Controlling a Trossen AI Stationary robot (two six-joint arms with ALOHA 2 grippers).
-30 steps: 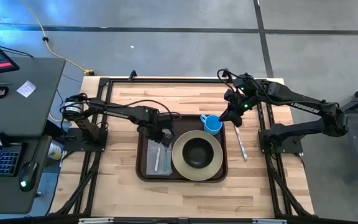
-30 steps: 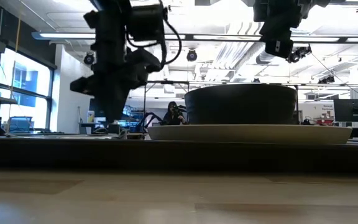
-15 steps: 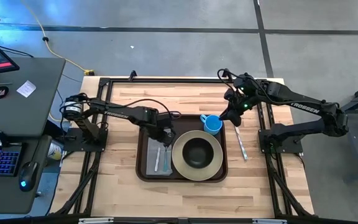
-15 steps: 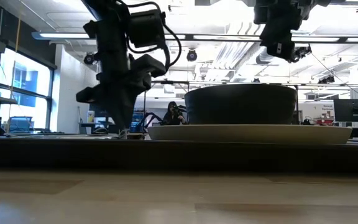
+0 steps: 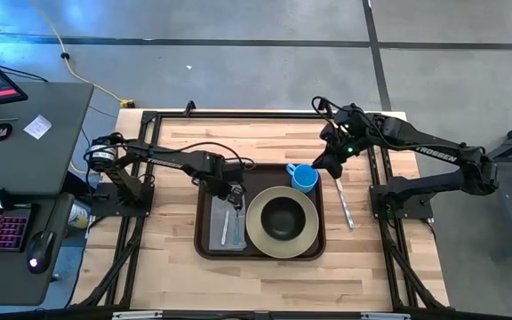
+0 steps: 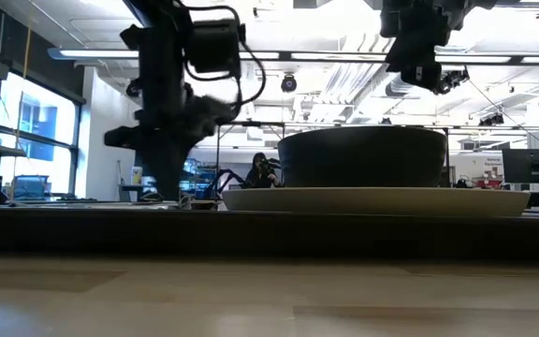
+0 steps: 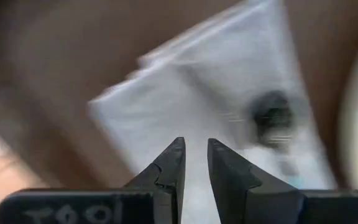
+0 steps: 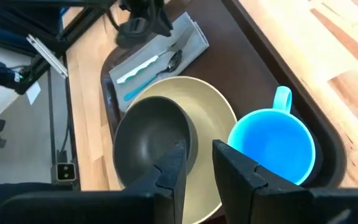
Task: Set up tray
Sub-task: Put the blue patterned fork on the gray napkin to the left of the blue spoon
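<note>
The dark brown tray (image 5: 204, 249) lies mid-table. On it rest a beige plate (image 5: 260, 238) carrying a dark bowl (image 5: 282, 217), a blue cup (image 5: 303, 178) and a grey napkin (image 5: 227, 228) with a spoon (image 8: 173, 59) and a teal-handled utensil (image 8: 135, 87) lying on it. My left gripper (image 5: 235, 197) hovers just above the napkin's far end (image 7: 197, 93), fingers a narrow gap apart, holding nothing. My right gripper (image 5: 327, 167) hangs above the tray's right rim beside the cup (image 8: 271, 146), narrowly open and empty.
A knife (image 5: 345, 206) lies on the bare wood to the right of the tray. The black frame rails (image 5: 238, 116) border the table's far and side edges. Open wood lies near and far of the tray.
My left gripper has shifted a little toward the table's far side above the napkin's far end. The tray's contents have not moved.
</note>
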